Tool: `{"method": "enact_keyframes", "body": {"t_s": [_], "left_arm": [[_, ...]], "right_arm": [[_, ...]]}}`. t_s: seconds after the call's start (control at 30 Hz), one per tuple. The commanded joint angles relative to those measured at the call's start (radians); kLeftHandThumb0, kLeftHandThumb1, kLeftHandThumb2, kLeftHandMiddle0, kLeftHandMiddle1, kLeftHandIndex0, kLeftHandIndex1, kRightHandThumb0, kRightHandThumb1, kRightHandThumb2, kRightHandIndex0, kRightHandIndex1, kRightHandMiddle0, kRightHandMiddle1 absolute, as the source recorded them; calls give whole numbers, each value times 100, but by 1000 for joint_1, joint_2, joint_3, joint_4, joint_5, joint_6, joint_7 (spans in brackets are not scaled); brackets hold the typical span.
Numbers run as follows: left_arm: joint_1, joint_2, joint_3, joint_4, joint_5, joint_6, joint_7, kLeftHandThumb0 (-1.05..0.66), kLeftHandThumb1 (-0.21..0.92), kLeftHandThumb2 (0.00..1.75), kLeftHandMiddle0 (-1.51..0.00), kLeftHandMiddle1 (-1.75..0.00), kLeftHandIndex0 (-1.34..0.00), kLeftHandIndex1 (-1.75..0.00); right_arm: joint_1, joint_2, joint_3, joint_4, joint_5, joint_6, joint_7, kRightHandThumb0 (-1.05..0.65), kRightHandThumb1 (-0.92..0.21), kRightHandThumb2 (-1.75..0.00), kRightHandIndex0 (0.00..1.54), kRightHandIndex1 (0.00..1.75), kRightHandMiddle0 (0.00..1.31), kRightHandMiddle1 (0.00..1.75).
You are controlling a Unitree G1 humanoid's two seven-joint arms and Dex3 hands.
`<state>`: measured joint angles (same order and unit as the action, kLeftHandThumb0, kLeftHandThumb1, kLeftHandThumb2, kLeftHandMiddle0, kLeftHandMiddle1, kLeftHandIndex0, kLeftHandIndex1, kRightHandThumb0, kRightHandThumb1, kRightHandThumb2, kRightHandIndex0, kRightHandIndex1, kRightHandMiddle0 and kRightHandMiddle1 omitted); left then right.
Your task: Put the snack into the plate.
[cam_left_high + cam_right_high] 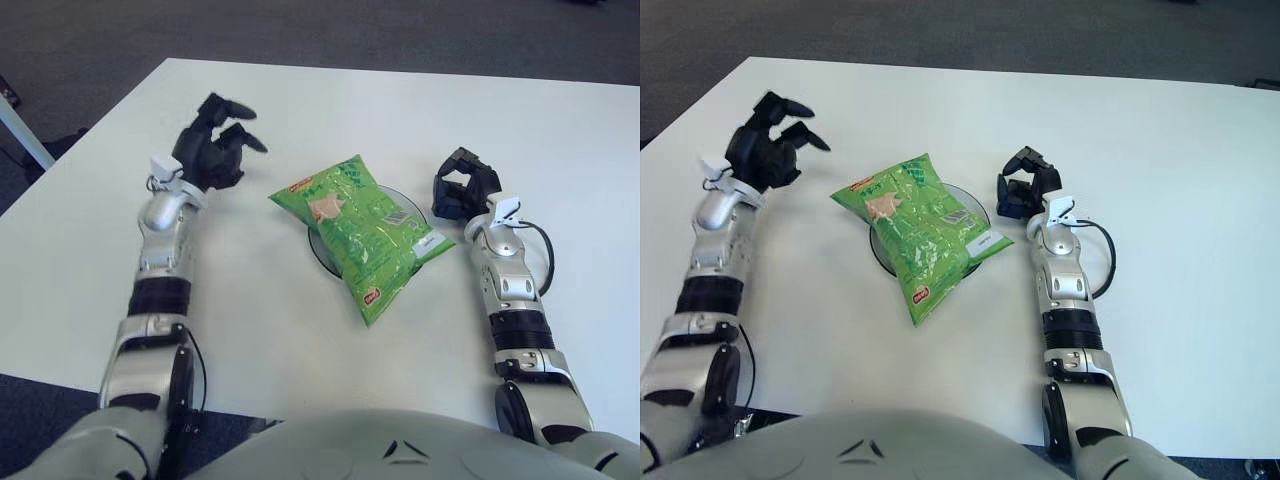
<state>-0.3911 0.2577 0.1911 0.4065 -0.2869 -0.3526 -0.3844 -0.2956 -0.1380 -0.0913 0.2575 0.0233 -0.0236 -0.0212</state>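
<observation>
One snack bag (361, 233), one plate (318, 250)

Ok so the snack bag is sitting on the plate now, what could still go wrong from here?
The snack bag is much larger than the plate and overhangs its rim toward the robot, so it could slide or tip off. The right hand sits close to the bag's right edge; moving it might nudge the bag. The left hand is open and close to the bag's left corner.
</observation>
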Motion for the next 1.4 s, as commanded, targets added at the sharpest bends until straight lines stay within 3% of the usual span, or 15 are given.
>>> {"method": "enact_keyframes", "body": {"t_s": [0.0, 0.2, 0.63, 0.9, 1.17, 1.37], "left_arm": [[55, -34, 21, 46, 15, 7, 57, -42, 53, 105, -105, -174, -45, -175], [97, -82, 10, 64, 47, 10, 118, -44, 44, 116, -120, -175, -52, -175], [129, -121, 33, 125, 114, -6, 286, -47, 35, 127, -130, -175, -59, -175], [130, -169, 45, 186, 195, -43, 489, -48, 33, 131, -133, -175, -61, -175], [118, -166, 35, 253, 203, -36, 524, -48, 32, 132, -133, -175, -62, -175], [130, -168, 28, 261, 177, -16, 477, -48, 32, 131, -131, -175, -61, -175]], "right_arm": [[91, 12, 0, 47, -2, 41, 5, -50, -28, -136, 129, 175, 65, 175], [95, 11, -2, 48, -4, 37, 2, -50, -28, -136, 129, 175, 65, 175], [104, 3, -4, 43, -2, 29, 8, -50, -28, -136, 129, 175, 65, 175], [116, -1, -7, 30, 0, 32, 12, -50, -28, -136, 129, 175, 64, 175], [123, -1, -12, 17, 0, 41, 11, -50, -28, -136, 129, 175, 64, 175], [125, 4, -17, 13, 8, 38, 15, -50, -28, -136, 129, 175, 64, 175]]}}
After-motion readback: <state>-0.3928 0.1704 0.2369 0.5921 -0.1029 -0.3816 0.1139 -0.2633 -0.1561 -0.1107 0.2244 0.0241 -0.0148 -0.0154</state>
